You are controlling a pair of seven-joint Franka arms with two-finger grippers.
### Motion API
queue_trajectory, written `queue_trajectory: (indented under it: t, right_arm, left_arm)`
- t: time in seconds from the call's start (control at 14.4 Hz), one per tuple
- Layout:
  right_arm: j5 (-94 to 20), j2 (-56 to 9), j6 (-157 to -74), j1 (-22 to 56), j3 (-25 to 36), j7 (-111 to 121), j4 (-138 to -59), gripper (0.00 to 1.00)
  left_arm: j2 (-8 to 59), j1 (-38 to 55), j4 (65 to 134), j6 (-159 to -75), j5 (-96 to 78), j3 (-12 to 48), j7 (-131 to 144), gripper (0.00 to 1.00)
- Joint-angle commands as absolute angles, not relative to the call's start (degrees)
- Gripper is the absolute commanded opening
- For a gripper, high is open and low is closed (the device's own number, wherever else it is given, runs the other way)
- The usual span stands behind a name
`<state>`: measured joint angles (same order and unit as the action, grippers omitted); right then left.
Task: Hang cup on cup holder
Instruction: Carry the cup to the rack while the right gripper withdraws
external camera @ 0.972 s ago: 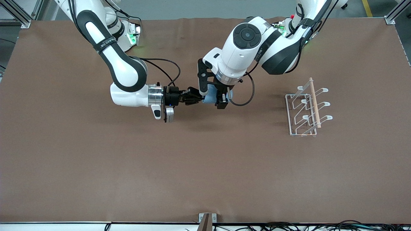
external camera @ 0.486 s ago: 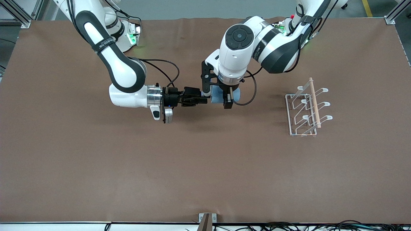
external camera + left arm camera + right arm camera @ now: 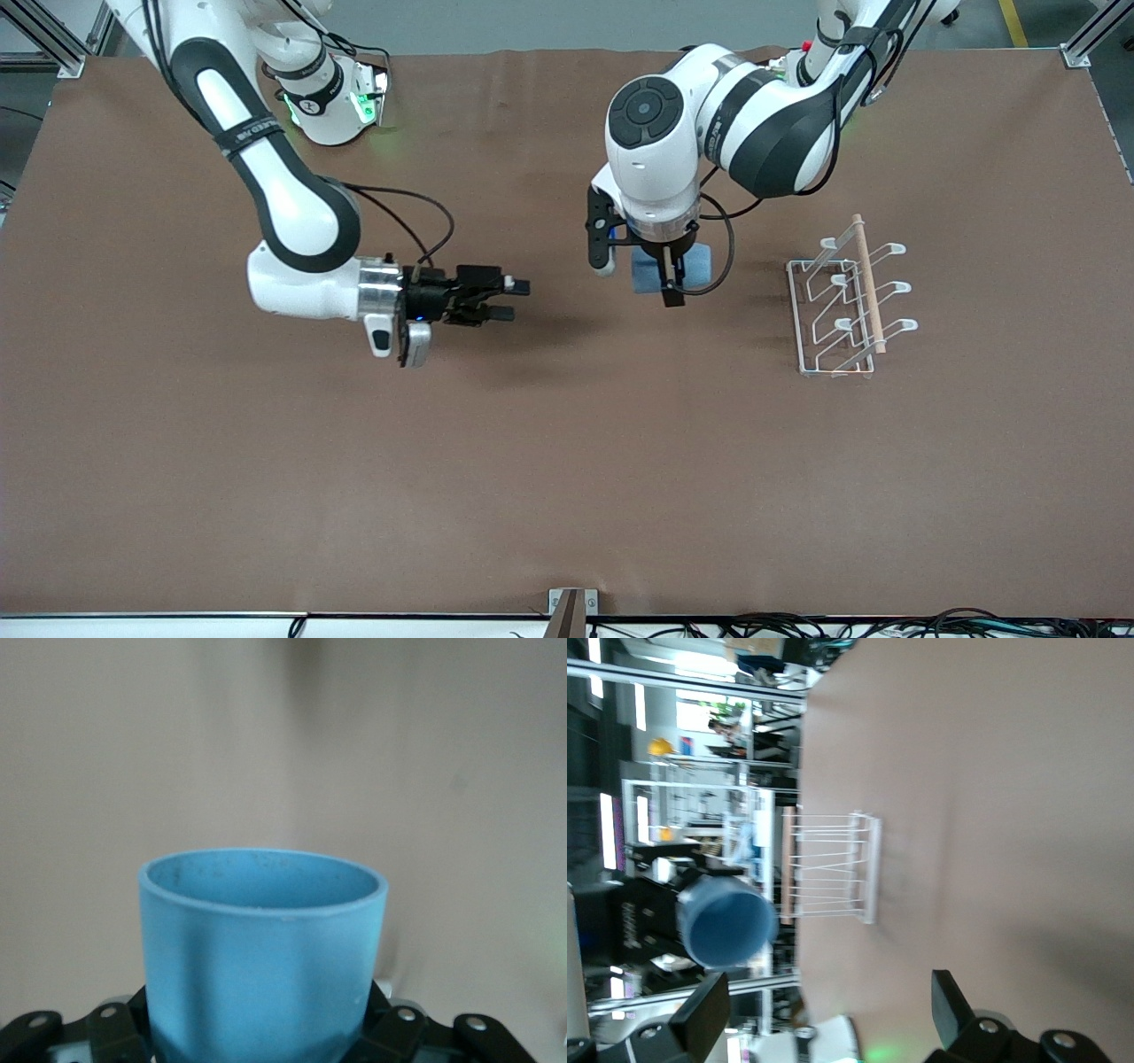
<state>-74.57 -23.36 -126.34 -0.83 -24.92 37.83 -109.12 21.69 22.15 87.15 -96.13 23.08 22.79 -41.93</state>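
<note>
The light-blue cup is held in my left gripper, which is shut on it above the middle of the table. In the left wrist view the cup fills the space between the jaws, rim up. The white wire cup holder with its wooden rod stands toward the left arm's end of the table, apart from the cup. My right gripper is open and empty, above the table toward the right arm's end. The right wrist view shows the cup and the holder farther off.
The brown table mat is bare around the holder and under both arms. The arm bases stand along the table's edge farthest from the front camera.
My right gripper let go of the cup, opened and drew back toward the right arm's end. My left gripper carried the cup toward the holder.
</note>
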Motion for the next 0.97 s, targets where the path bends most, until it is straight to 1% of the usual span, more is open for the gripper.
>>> queue_trajectory:
  t: [0.0,0.14,0.21,0.28,0.42,0.56,0.76,0.9]
  right_arm:
    - [-65.4,-20.1,-125.6,-1.8,-20.6,35.4,-110.1,1.00]
    - [-55.5,-19.2,-125.9,-1.8,-16.7,31.4,-110.0,1.00]
    - [-48.3,-18.0,-125.8,-1.8,-14.7,28.8,-109.9,1.00]
    - [-40.9,-17.8,-125.7,-1.8,-13.1,25.4,-109.7,1.00]
    - [-31.2,-16.5,-125.5,-2.0,-11.4,20.9,-109.4,1.00]
    - [-23.6,-15.7,-125.4,-2.0,-8.4,20.3,-108.0,1.00]
    - [-12.5,-15.5,-125.3,-1.9,-4.5,17.5,-106.4,1.00]
    - [-5.9,-14.2,-125.2,-1.9,-4.1,13.3,-106.0,1.00]
  left_arm:
    - [20.8,22.9,87.1,-90.3,31.2,22.8,-41.7,0.17]
    - [21.0,22.9,87.4,-86.6,36.4,22.8,-41.9,0.18]
    - [21.0,23.2,88.0,-83.4,40.6,23.0,-42.3,0.03]
    - [21.4,24.1,88.3,-80.2,44.2,23.1,-41.8,0.00]
    - [23.2,24.1,88.8,-75.6,46.8,22.9,-41.2,0.00]
    - [23.6,23.6,93.0,-73.7,53.0,22.9,-41.1,0.00]
    - [24.3,22.5,98.7,-73.2,59.3,22.3,-38.4,0.00]
    - [25.3,19.8,100.6,-73.1,62.7,22.3,-38.5,0.00]
